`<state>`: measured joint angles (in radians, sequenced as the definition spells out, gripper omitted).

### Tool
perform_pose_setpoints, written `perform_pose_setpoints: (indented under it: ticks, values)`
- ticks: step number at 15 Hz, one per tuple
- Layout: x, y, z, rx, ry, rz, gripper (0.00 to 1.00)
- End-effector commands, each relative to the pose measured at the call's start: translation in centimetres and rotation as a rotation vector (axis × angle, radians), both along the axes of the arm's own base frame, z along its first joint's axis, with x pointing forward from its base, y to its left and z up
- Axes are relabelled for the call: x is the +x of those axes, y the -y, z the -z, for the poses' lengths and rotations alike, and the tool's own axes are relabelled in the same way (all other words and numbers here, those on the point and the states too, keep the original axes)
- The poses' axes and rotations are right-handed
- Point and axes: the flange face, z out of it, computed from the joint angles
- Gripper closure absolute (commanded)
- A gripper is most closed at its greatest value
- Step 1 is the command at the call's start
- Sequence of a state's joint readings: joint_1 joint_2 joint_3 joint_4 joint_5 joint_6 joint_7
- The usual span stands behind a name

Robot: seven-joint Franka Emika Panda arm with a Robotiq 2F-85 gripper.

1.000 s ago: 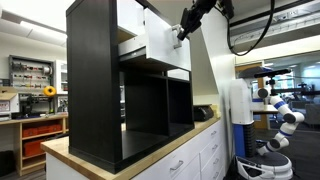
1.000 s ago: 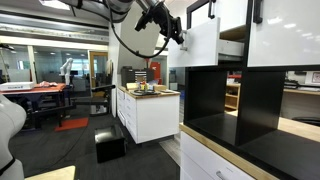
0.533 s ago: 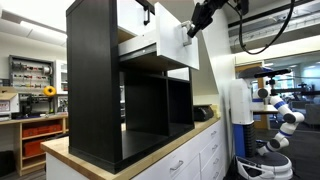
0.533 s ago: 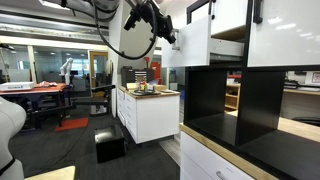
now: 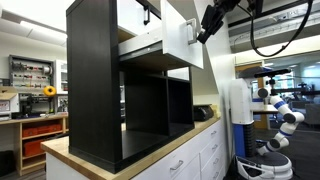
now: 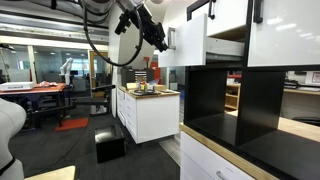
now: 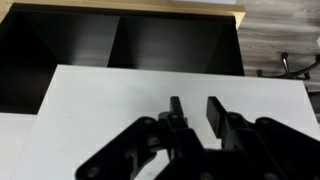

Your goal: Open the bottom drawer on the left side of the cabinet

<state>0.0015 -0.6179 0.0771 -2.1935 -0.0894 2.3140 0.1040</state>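
bottom drawer sliding further out

the bottom drawer sits upper centre in an exterior view. its white front is now well clear of the cabinet and its pale side shows. over the last second it has travelled steadily outward, toward the right of the frame. the gripper is at the small silver handle. the wrist view shows its fingers narrowly apart over the white front, but i cannot tell whether they pinch the handle. by my reading the opening is mostly done, with little pull left.
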Motion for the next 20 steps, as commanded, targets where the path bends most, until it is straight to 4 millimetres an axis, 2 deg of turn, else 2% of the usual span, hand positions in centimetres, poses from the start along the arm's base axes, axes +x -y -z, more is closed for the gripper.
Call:
perform_pose_setpoints:
  ticks: [1,6,14,20]
  values:
    - [-1.4,-0.7,1.3,0.028,-0.068,0.024,0.36]
    - [-1.9,-1.4,1.0,0.025,-0.187,0.044,0.02]
    - [-2.7,-1.9,0.5,0.076,-0.487,0.068,0.0]
    - [-2.6,-1.6,0.6,0.054,-0.494,0.067,0.0]
